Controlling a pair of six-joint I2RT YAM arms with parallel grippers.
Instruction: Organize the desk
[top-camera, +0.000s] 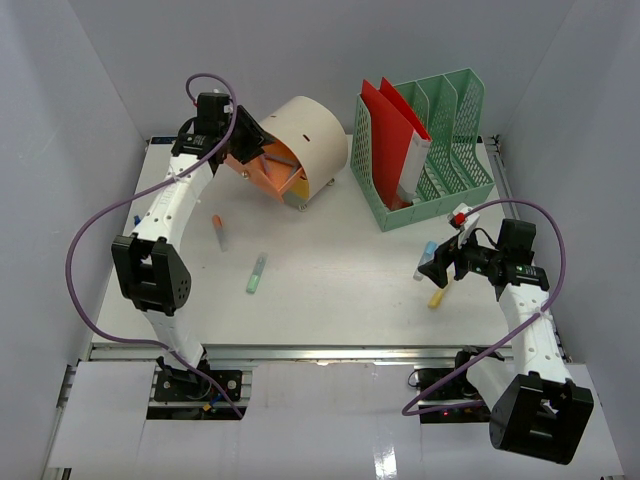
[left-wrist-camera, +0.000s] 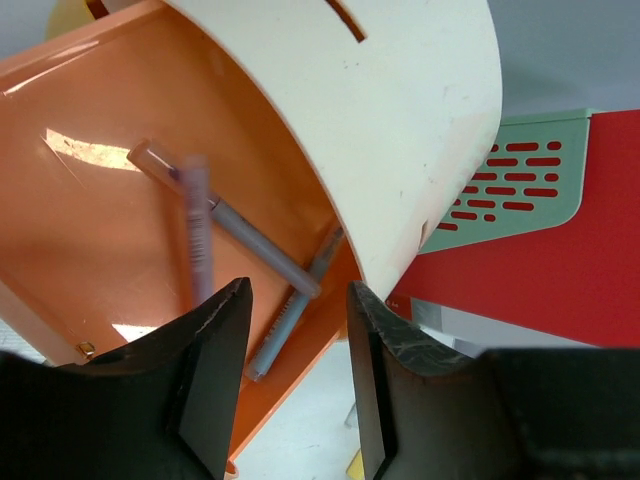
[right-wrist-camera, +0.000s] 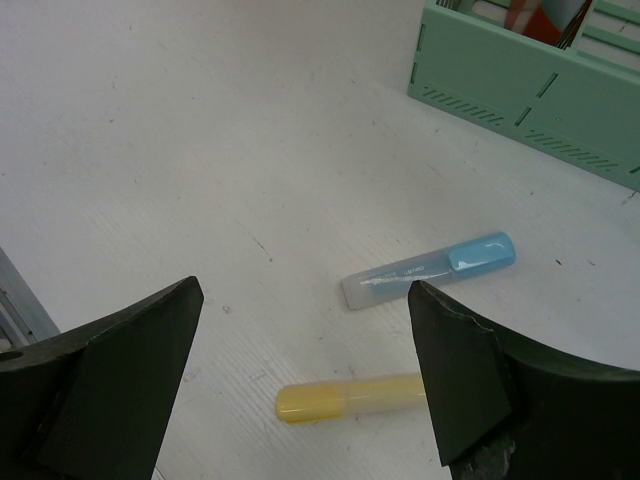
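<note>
The white desk (top-camera: 330, 250) holds a cream pen holder (top-camera: 305, 140) with an orange inside, lying tipped at the back. My left gripper (top-camera: 245, 150) is at its mouth. In the left wrist view this gripper (left-wrist-camera: 298, 290) is open with nothing between its fingers. Just beyond it a blurred lilac pen (left-wrist-camera: 197, 235) is dropping into the orange compartment (left-wrist-camera: 90, 200), onto two grey pens (left-wrist-camera: 250, 235). My right gripper (top-camera: 445, 262) hovers open over a blue highlighter (right-wrist-camera: 430, 270) and a yellow marker (right-wrist-camera: 350, 397); from the wrist, that gripper (right-wrist-camera: 305, 290) straddles both.
A green file rack (top-camera: 440, 150) with red folders (top-camera: 385, 125) stands at the back right, close to the holder. An orange marker (top-camera: 217, 228) and a green marker (top-camera: 257, 272) lie loose left of centre. The aluminium rail (top-camera: 330, 352) runs along the front edge.
</note>
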